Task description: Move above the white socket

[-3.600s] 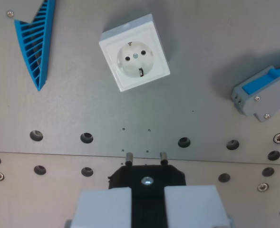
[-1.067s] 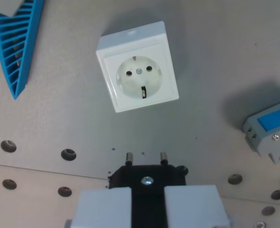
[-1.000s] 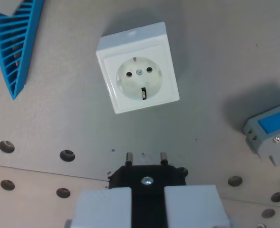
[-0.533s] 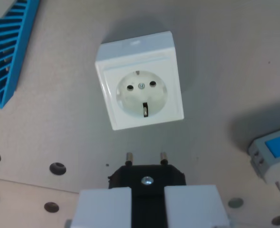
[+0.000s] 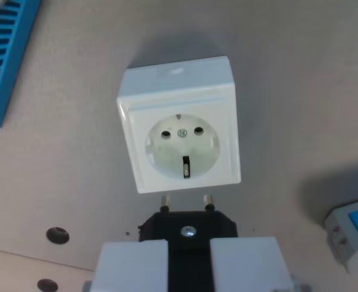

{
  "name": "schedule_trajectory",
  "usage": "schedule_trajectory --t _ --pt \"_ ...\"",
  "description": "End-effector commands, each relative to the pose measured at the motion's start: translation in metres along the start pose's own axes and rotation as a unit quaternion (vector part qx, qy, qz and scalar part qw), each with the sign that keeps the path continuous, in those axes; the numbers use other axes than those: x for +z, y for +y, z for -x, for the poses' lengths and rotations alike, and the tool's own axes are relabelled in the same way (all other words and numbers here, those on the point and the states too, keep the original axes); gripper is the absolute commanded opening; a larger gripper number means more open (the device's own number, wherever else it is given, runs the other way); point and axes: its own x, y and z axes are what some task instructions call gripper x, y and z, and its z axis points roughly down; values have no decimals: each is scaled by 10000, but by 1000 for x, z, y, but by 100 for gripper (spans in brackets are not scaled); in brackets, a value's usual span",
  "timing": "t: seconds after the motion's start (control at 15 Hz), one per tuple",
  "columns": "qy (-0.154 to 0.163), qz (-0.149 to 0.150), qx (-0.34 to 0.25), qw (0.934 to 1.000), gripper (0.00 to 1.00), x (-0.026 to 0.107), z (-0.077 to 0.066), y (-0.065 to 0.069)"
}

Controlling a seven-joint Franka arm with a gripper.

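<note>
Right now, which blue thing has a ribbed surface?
The blue grille at the wrist view's top left; the grey-blue block at lower right has a smooth blue face.

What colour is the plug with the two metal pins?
Black. The black plug shows best in the wrist view, just below the square white socket.

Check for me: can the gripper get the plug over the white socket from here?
Probably yes. The gripper holds the black plug, pins just short of the white socket, and nothing lies between them.
</note>
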Motion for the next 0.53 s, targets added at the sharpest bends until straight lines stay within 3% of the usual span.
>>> schedule_trajectory --t 0.07,0.53 --pt "531 100 -445 9975 0 11 5 -2" --pt "533 101 -489 9973 0 27 4 -3"
